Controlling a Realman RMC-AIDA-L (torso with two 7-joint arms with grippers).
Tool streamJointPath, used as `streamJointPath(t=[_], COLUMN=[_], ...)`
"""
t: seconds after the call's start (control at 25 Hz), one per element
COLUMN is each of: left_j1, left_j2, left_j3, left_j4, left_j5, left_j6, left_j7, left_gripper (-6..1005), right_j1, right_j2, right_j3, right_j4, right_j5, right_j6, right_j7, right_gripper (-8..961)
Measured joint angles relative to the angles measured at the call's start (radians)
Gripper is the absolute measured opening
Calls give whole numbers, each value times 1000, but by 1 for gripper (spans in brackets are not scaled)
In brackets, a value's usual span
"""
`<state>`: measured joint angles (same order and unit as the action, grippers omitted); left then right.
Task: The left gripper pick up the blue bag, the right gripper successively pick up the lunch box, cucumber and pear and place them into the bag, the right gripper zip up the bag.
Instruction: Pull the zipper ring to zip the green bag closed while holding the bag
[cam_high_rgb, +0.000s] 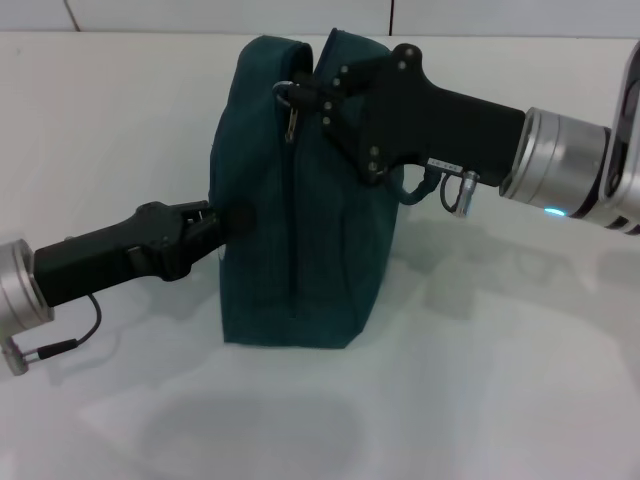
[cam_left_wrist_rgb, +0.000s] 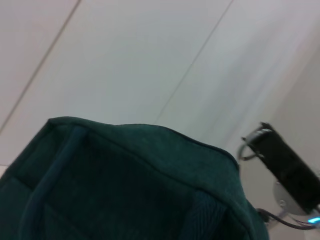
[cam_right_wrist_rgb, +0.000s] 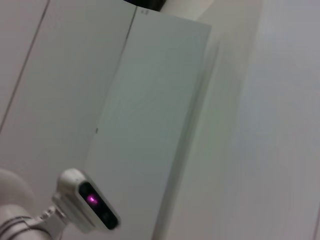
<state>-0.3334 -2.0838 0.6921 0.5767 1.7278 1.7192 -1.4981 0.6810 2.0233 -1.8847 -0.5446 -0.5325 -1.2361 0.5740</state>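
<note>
Closest to you, the left gripper (cam_high_rgb: 222, 222) presses its tips into the side panel of the blue bag (cam_high_rgb: 300, 200); you cannot tell whether they pinch fabric or only push. That bag stands upright on the white table (cam_high_rgb: 500, 380), its zip seam looking closed along the near face. At the bag's top edge, the right gripper (cam_high_rgb: 312, 95) sits by the ring zipper pull (cam_high_rgb: 290, 108), fingers apparently pressed on it. If it tugs sideways, the bag may tip; a loose left hold would cause that.
</note>
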Motion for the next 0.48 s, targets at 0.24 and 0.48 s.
streamJointPath(t=[0.24, 0.48], left_j1=[-7, -8], left_j2=[1, 2], left_j3=[3, 3], left_j4=[0, 0], left_j5=[-2, 0], left_j6=[20, 21], left_j7=[0, -1], left_gripper=[52, 51], right_j1=[12, 25], right_j2=[1, 0], right_j3=[5, 5], right_j4=[2, 3], right_j5=[1, 0], right_j6=[64, 86], right_j7=[49, 128], right_gripper=[7, 7])
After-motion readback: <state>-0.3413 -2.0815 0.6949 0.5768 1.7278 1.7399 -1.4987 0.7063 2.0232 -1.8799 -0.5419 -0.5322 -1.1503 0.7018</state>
